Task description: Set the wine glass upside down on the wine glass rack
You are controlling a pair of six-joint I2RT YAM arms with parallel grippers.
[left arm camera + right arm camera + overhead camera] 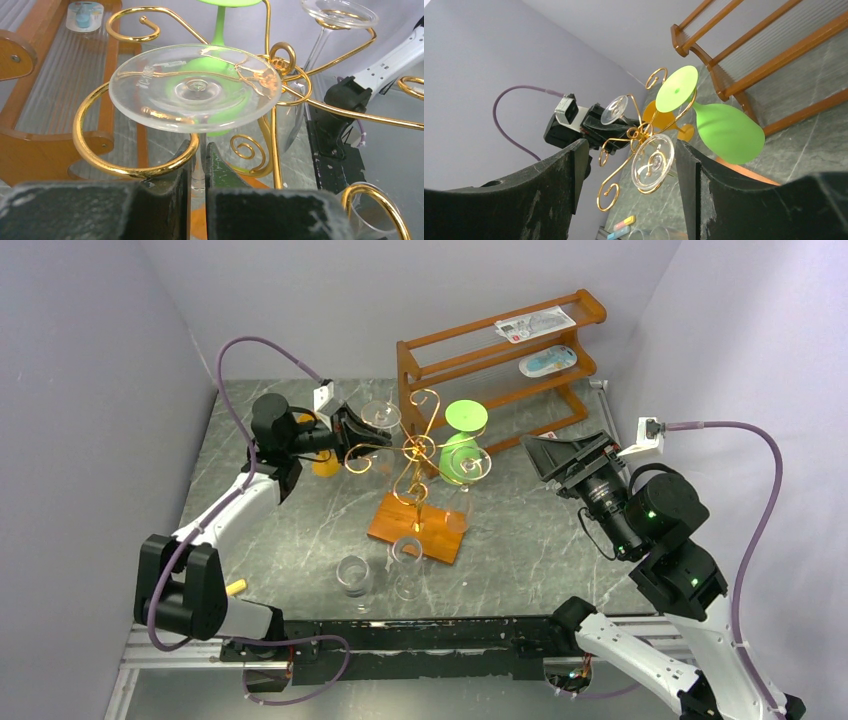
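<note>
- Clear glass: the wine glass (195, 87) is upside down, with its round foot on top and its thin stem pointing down.
- The left gripper (199, 160) pinches the stem tight between its two black fingers (165, 195), just under the foot.
- The glass is up in the air at the left side of the wine glass rack (417, 448).
- Its foot sits just over one gold curl, and the stem is right beside the end of that curl.
- I cannot tell if the foot touches the curl.
- A green glass (462, 455) hangs upside down on the far side of the rack.
- The right gripper (550, 452) has its fingers spread apart, holds nothing, and is well away to the right.
</note>
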